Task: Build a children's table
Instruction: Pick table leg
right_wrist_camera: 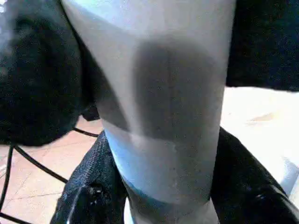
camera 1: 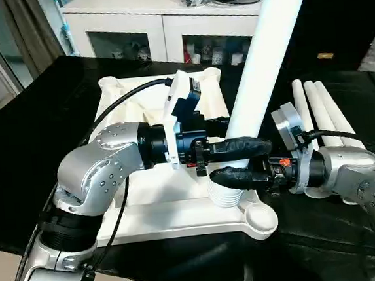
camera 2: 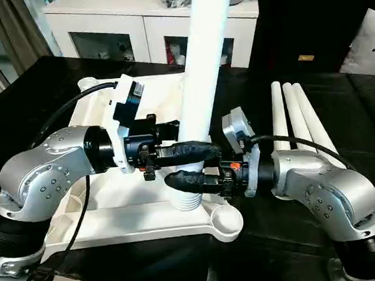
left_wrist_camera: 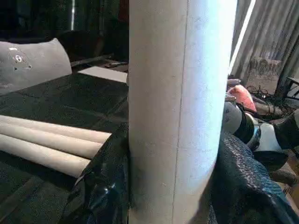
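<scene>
So here's where we're at: the white tabletop (camera 1: 174, 217) is lying upside down on the black table (camera 1: 35, 127), ribbed side up, which makes sense because that's the only way we can get at the corner sockets. One leg (camera 1: 260, 68) is standing up, leaning a bit, with its threaded end held in the air above the tabletop. Both claws are on it, low down by the threaded end. The left claw (camera 1: 237, 148) is clamped on the leg from the left, and you can see its black pads hugging both sides in the wrist view. The right claw (camera 1: 233, 176) comes in from the right just under it, fingers wrapped round the leg too, right above the ribbed end. Our guess is that the long leg is being passed from the left claw to the right one before it gets seated or twisted home. The three spare legs (camera 1: 320, 112) are parked side by side on the table, just right of the top, within easy reach for later. The empty socket (camera 1: 260, 218) at the near corner is next door.
</scene>
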